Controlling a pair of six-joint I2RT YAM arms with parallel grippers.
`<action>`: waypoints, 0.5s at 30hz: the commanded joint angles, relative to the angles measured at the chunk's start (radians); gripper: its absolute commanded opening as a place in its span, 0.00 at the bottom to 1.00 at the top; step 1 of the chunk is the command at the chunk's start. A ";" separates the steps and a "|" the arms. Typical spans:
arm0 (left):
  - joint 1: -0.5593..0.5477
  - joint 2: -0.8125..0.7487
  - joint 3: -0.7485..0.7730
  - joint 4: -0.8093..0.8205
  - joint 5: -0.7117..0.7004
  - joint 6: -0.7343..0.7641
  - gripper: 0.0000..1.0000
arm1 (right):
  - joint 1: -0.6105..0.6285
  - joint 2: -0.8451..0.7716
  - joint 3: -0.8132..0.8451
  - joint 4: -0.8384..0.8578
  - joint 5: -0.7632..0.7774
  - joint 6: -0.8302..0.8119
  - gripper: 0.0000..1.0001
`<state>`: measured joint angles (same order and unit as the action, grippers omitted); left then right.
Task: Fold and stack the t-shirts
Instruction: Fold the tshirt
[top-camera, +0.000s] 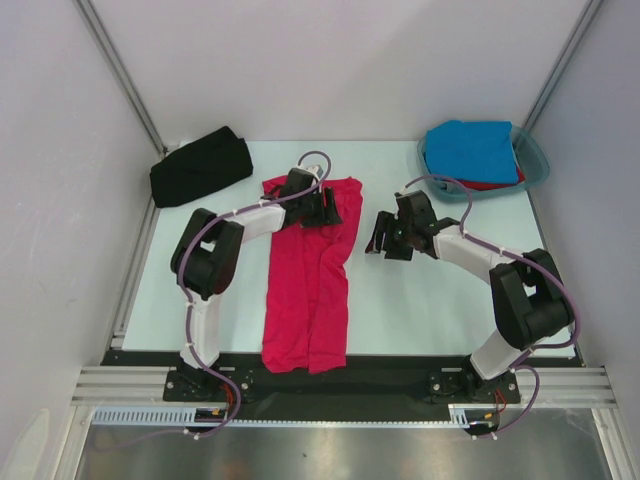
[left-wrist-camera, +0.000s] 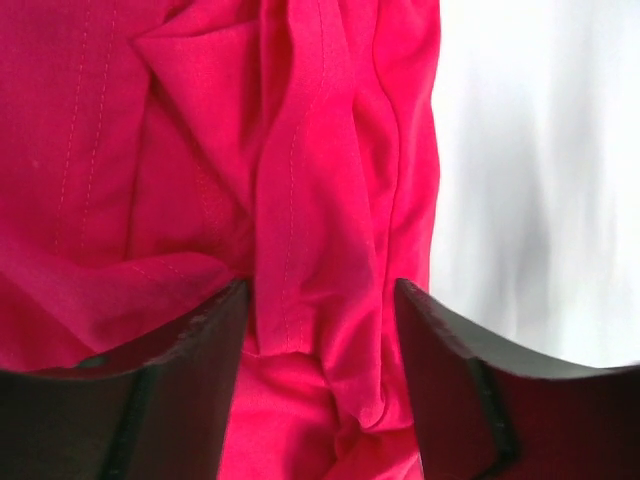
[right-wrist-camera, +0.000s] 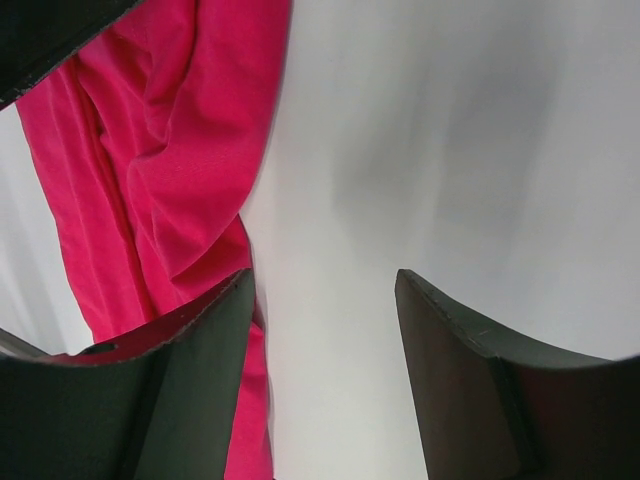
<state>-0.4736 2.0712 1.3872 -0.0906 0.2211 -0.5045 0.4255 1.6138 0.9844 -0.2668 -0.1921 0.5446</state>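
White walls close in a pale table, and at its far right corner sits a translucent teal tub. Inside it a bright blue t-shirt lies folded on top, with a strip of a red t-shirt showing under its near edge (how that one is folded cannot be told). A black t-shirt lies folded flat at the far left corner, outside any container. The crimson-pink t-shirt lies lengthwise down the middle of the table, its sides folded inward into a long band.

The left tool is down at the far end of that band, its jaws apart with a ridge of pink cloth between them. The right tool hangs just right of the shirt, jaws apart over bare table, holding nothing.
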 joint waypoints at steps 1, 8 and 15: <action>0.009 0.010 0.062 0.011 -0.006 0.018 0.63 | -0.005 0.012 0.036 0.018 -0.012 -0.018 0.64; 0.012 0.032 0.095 0.009 -0.006 0.023 0.21 | -0.008 0.026 0.036 0.017 -0.017 -0.021 0.64; 0.013 0.041 0.136 -0.003 -0.002 0.035 0.00 | -0.013 0.018 0.031 0.012 -0.015 -0.021 0.63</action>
<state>-0.4702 2.1098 1.4658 -0.0990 0.2134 -0.4881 0.4194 1.6348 0.9844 -0.2676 -0.1993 0.5434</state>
